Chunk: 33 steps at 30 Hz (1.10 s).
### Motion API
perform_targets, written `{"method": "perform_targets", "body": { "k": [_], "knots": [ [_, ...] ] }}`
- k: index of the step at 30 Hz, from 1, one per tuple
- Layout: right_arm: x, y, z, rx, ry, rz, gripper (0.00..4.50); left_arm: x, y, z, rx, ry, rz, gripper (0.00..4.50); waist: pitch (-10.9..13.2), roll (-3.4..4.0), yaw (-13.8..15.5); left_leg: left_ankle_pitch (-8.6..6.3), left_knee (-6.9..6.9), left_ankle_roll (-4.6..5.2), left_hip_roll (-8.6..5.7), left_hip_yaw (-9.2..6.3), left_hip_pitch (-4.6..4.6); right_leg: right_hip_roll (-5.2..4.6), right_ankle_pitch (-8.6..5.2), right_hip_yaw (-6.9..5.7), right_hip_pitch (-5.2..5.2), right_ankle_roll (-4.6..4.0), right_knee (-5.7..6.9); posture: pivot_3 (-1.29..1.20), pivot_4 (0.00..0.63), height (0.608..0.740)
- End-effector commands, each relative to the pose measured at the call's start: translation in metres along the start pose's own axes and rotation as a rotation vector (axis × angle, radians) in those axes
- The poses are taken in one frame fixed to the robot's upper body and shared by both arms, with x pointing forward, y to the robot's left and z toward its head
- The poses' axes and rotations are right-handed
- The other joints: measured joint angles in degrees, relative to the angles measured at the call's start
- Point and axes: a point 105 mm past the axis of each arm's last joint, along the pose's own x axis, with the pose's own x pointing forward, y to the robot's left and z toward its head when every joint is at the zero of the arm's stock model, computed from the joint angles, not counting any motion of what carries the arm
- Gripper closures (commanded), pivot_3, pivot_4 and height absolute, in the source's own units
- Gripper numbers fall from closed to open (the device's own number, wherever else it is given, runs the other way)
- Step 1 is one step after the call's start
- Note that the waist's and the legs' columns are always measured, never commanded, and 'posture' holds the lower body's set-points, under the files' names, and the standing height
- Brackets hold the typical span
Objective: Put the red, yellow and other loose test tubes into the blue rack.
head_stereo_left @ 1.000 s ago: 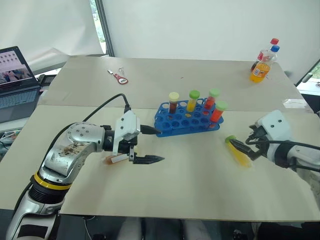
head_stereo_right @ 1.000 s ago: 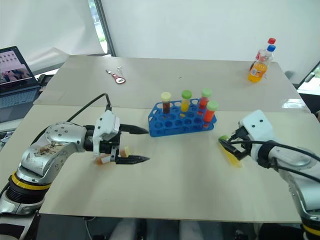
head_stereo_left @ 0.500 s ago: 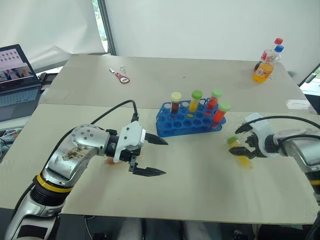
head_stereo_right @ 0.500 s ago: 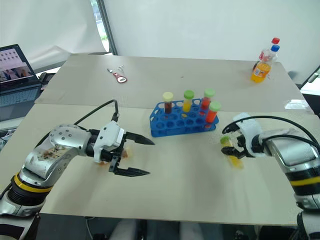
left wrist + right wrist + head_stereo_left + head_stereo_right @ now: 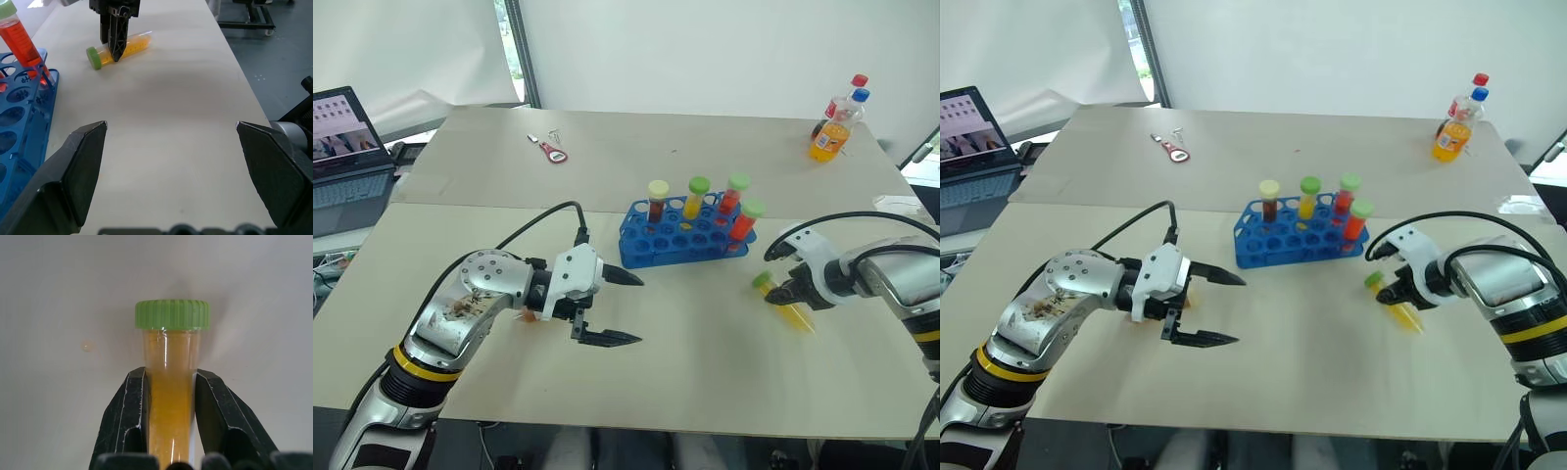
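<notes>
A yellow test tube with a green cap lies on the table right of the blue rack. My right gripper points down with its fingers shut on the tube's body just below the cap. Several capped tubes stand in the rack: brown, yellow and two red. My left gripper hangs open over the table left of the rack, holding nothing. A small orange part of another loose tube shows under my left wrist, mostly hidden.
Two small bottles, one of orange drink and one of dark drink, stand at the far right corner. A red-handled tool lies at the far left. An open laptop sits beyond the table's left edge. Bare table spreads in front of the rack.
My right gripper tilted down over the yellow tube and shut on it. The left gripper stayed open and hardly moved.
</notes>
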Motion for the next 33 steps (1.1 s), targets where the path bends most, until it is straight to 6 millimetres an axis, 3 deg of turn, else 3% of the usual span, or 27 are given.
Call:
{"method": "perform_targets", "body": {
  "k": [1, 5, 8, 11, 15, 21, 33],
  "knots": [
    [-0.028, 0.023, 0.031, -0.125, -0.181, 0.066, 3.56, -0.016, 0.012, 0.004, 0.014, -0.022, 0.098, 0.00, 0.00, 0.00, -0.01, 0.00, 0.00, 0.00, 0.01, -0.06, 0.00, 0.01, 0.00, -0.01, 0.00, 0.00, 0.00, 0.00, 0.150, 0.715],
    [-0.037, 0.054, 0.052, -0.205, -0.410, 0.112, 3.56, -0.033, 0.022, 0.008, -0.009, -0.051, 0.179, 0.00, -0.03, -0.06, -0.05, -0.01, -0.02, 0.01, 0.02, -0.24, 0.00, 0.02, 0.00, -0.05, 0.00, 0.00, 0.03, 0.00, 0.150, 0.715],
    [-0.041, 0.069, 0.078, -0.141, -0.719, 0.119, 3.56, -0.042, 0.027, 0.011, -0.015, -0.065, 0.224, 0.00, -0.04, -0.12, -0.04, 0.00, 0.02, 0.01, -0.01, -0.26, 0.00, -0.01, 0.00, -0.04, 0.02, 0.00, 0.08, 0.00, 0.150, 0.715],
    [-0.044, 0.073, 0.099, -0.073, -0.979, 0.043, 3.56, -0.048, 0.030, 0.012, -0.024, -0.069, 0.241, 0.00, -0.04, -0.12, -0.03, 0.01, 0.00, -0.01, -0.04, -0.31, 0.00, -0.02, 0.00, -0.05, -0.01, 0.00, 0.18, 0.00, 0.150, 0.715],
    [-0.043, 0.067, 0.117, -0.031, -1.200, -0.170, 3.57, -0.053, 0.027, 0.011, -0.037, -0.056, 0.215, 0.00, -0.07, -0.18, 0.02, 0.03, 0.05, -0.06, -0.05, -0.30, 0.02, -0.02, 0.01, -0.08, -0.01, 0.00, 0.29, 0.00, 0.150, 0.715],
    [-0.026, 0.062, 0.120, 0.010, -1.298, -0.315, 3.57, -0.052, 0.026, 0.018, -0.037, -0.058, 0.197, 0.00, -0.06, -0.17, -0.20, 0.06, -0.01, -0.11, -0.06, -0.25, 0.04, 0.00, 0.01, -0.08, -0.06, 0.00, 0.39, 0.00, 0.150, 0.715],
    [0.003, 0.052, 0.117, 0.018, -1.291, -0.419, 3.57, -0.047, 0.025, 0.020, -0.044, -0.061, 0.174, 0.00, -0.06, -0.16, -0.42, 0.08, -0.03, -0.13, -0.04, -0.26, 0.07, 0.01, 0.01, -0.08, -0.06, -0.01, 0.41, 0.00, 0.150, 0.715]
  ]
}}
